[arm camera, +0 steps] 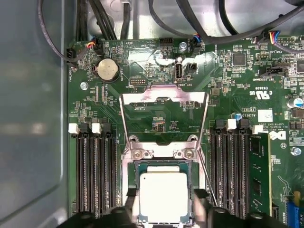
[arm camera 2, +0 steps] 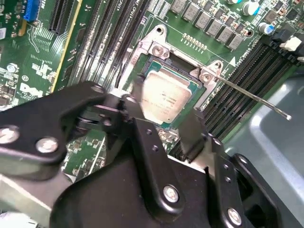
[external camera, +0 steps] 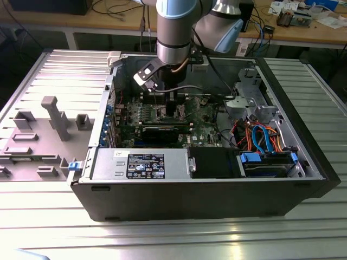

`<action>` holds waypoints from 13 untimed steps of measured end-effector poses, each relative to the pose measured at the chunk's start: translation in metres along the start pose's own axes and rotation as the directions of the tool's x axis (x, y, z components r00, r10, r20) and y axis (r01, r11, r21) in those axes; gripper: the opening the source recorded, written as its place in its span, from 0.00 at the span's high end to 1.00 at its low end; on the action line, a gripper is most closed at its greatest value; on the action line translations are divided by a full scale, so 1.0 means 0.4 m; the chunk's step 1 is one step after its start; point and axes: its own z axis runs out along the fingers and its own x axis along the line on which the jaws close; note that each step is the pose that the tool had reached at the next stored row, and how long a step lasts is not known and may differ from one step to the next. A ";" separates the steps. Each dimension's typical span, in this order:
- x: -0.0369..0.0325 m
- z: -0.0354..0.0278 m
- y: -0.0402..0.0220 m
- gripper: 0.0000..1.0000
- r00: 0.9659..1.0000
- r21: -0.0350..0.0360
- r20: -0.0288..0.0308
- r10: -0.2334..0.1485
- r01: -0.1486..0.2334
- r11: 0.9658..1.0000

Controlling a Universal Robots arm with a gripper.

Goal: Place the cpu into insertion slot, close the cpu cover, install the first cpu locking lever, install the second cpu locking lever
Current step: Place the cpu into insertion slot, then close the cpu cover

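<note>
The cpu (arm camera: 164, 197) (arm camera 2: 164, 97), a square chip with a dull silver top, lies in the insertion slot (arm camera: 161, 165) (arm camera 2: 156, 66) on the green motherboard. My gripper (arm camera: 164, 202) (arm camera 2: 164, 118) (external camera: 169, 103) hangs low inside the computer case with one black finger (arm camera: 130, 199) by one side of the chip and the other finger by the opposite side, not yet shut on it. The cpu cover (arm camera: 137, 96) stands swung back from the slot, its square opening showing the board behind. A thin metal locking lever (arm camera 2: 247, 95) (arm camera: 205, 175) sticks out free beside the slot.
Long black memory slots (arm camera: 92, 175) flank the socket, and a green memory stick (arm camera: 259, 175) fills one of them. A coin battery (arm camera: 108, 70) and cables lie beyond the cover. The case wall (arm camera: 28, 118) is close. A power supply (external camera: 141, 162) and a grey fixture (external camera: 54, 116) show in the exterior view.
</note>
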 end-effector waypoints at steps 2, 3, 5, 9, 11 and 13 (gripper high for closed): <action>0.000 -0.004 0.000 0.53 1.000 0.000 0.005 0.000 0.000 1.000; 0.000 -0.005 0.000 0.58 1.000 0.000 0.008 0.000 0.000 1.000; 0.000 -0.009 0.000 0.76 1.000 0.000 0.013 0.000 0.000 1.000; 0.000 -0.011 0.001 0.89 0.999 0.001 0.016 -0.029 0.029 1.000; 0.000 -0.011 0.001 0.89 0.999 0.001 0.016 -0.033 0.033 0.999; 0.001 -0.011 0.001 0.89 0.999 0.001 0.016 -0.033 0.033 0.999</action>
